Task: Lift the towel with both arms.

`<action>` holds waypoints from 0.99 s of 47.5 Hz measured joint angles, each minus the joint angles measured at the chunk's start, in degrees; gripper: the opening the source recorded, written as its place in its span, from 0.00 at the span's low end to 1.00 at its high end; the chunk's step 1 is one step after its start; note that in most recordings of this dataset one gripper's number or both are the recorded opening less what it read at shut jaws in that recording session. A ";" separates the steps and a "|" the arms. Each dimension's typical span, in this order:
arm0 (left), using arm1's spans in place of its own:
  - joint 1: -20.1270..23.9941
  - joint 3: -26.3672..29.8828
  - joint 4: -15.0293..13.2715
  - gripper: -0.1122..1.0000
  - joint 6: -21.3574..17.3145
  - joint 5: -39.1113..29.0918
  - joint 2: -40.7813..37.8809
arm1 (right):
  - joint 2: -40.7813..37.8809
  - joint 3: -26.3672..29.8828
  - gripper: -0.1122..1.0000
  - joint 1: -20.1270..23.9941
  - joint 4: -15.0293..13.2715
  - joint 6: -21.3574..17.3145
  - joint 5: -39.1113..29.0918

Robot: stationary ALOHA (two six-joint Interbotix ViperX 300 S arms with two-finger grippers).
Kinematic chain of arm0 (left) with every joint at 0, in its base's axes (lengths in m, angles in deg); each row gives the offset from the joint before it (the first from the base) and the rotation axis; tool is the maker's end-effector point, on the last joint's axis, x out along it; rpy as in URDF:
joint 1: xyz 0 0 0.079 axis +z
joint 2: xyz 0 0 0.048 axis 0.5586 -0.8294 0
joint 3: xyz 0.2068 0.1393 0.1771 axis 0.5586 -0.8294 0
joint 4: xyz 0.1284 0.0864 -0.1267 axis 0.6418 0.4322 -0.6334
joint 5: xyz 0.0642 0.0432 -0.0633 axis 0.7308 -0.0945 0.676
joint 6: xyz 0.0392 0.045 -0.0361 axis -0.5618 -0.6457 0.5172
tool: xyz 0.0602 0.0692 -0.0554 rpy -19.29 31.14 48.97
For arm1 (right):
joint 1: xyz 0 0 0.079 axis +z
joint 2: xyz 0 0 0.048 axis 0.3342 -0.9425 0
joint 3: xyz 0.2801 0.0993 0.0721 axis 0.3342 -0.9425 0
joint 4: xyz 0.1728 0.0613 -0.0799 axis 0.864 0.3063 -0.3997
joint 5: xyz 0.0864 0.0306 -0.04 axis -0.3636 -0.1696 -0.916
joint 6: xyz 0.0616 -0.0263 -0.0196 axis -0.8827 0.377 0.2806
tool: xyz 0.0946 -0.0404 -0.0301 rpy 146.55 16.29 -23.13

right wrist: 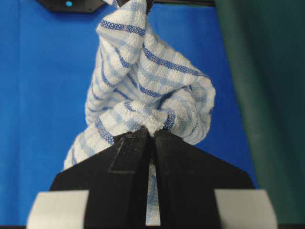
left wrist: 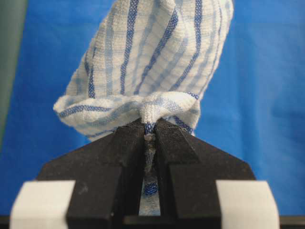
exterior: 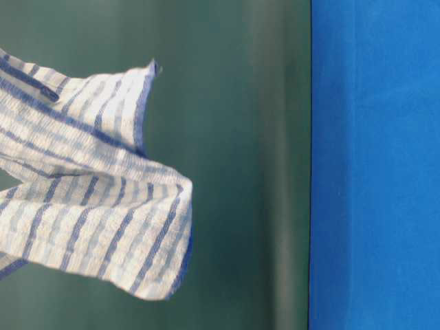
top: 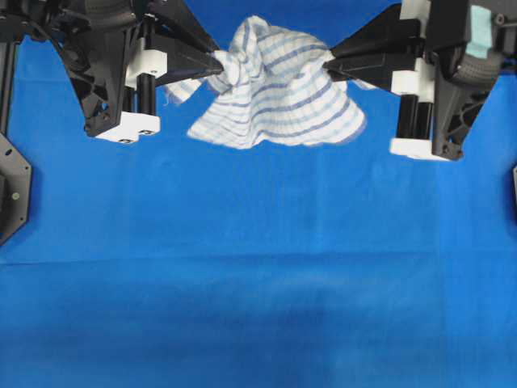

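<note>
The striped white towel (top: 275, 93) hangs bunched between my two grippers, above the blue table cloth (top: 258, 283). My left gripper (top: 220, 61) is shut on the towel's left edge, and in the left wrist view the towel (left wrist: 152, 62) bulges out from the pinched tips of the left gripper (left wrist: 151, 128). My right gripper (top: 328, 56) is shut on the towel's right edge; the right wrist view shows the right gripper (right wrist: 152, 133) with the towel (right wrist: 143, 90) gathered at its tips. In the table-level view the towel (exterior: 89, 206) floats in the air, folded and drooping.
The blue table cloth (exterior: 375, 165) covers the whole work surface. A black mount (top: 12, 194) sits at the left edge of the overhead view. A dark green backdrop (exterior: 247, 137) stands behind the table.
</note>
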 measured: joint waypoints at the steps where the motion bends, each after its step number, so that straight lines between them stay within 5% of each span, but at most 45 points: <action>1: 0.00 0.00 -0.09 0.13 -0.09 0.00 0.00 | 0.00 0.09 0.13 -0.09 0.00 0.09 0.09; 6: 0.18 -0.09 -0.09 0.15 -0.26 0.26 -0.09 | 0.00 0.00 0.13 -0.35 0.00 0.44 0.09; 9: 0.35 -0.62 -0.09 0.26 -0.62 0.79 0.09 | 0.00 0.00 0.15 -0.53 0.00 0.35 0.09; 17: 0.44 -3.25 0.00 0.72 -0.70 2.90 0.97 | 0.00 -0.26 0.59 -1.76 -0.09 0.09 0.09; 22: 0.53 -5.63 -0.09 0.92 -0.70 3.96 2.20 | 0.00 -0.88 0.72 -1.93 -0.44 -0.09 0.09; 35: 0.35 -12.66 -0.26 0.92 0.09 8.79 4.75 | 0.00 -3.96 0.69 -2.02 -0.62 -2.02 0.62; 47: -2.46 -25.22 -0.44 0.92 0.09 20.92 3.34 | 0.00 -15.03 0.69 -1.49 -0.26 -7.56 6.15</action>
